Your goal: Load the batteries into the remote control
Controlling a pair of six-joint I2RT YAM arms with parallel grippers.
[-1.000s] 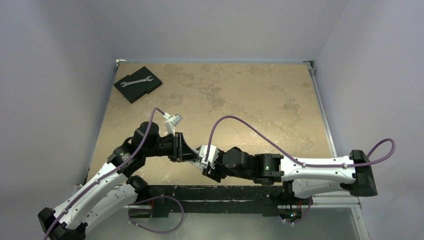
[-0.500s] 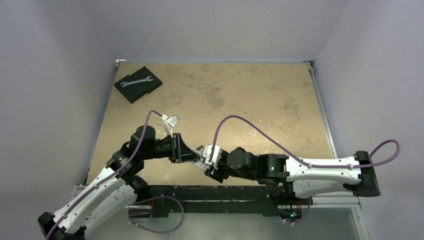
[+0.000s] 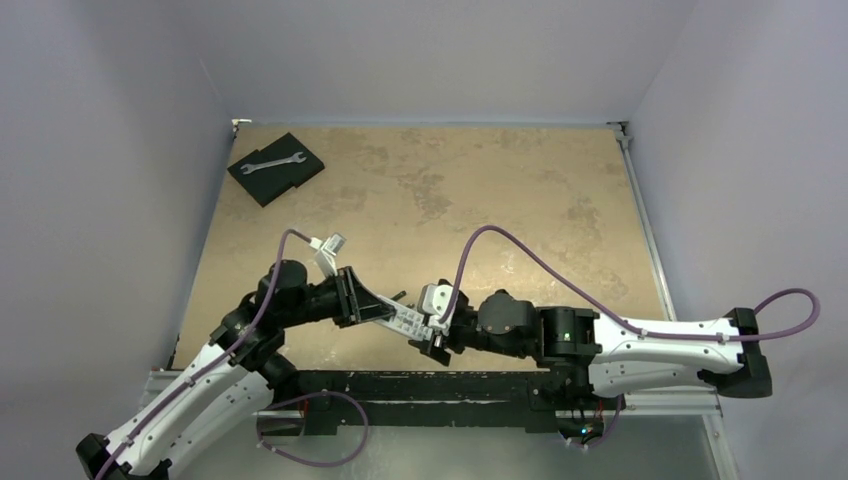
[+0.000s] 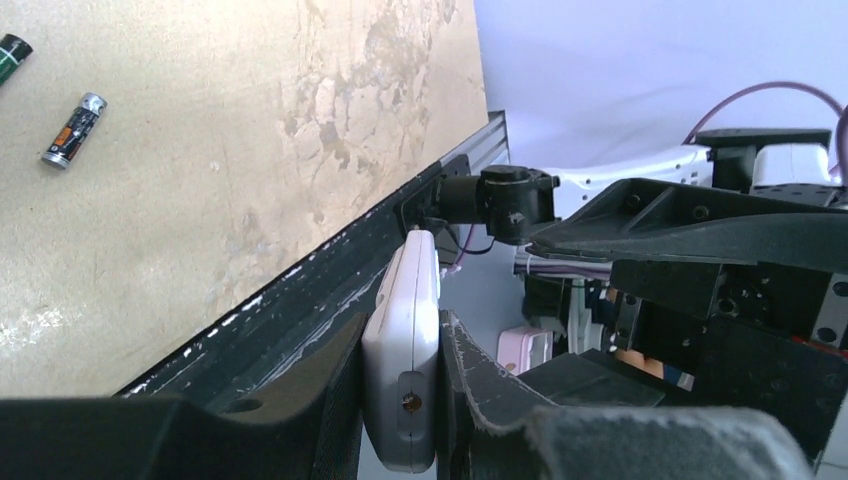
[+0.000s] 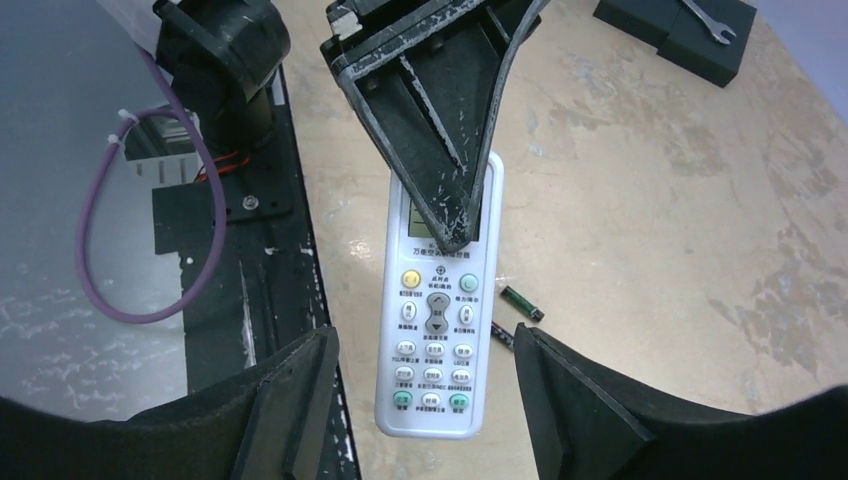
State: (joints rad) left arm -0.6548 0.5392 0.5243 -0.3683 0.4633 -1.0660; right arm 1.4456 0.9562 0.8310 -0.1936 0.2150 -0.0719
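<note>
Over the near edge of the table, seen from above, the left gripper held the remote control in the air. The right gripper was close at the remote's other end. A wrench lay on a black block in the far left corner, well apart from both.

On the left wrist view, the left fingers were pressed against the remote's front and back, pinching it edge-on. Both batteries lay loose on the table, apart from each other.

On the right wrist view, the right fingers stood spread on either side of the remote's lower end, with a gap on each side, holding nothing. The button face was turned to this camera, so the back was hidden, and I could not tell whether the bay was uncovered. By my judgement no battery had been loaded. Exposing the bay, then picking up and seating each battery, all remained to be done.
</note>
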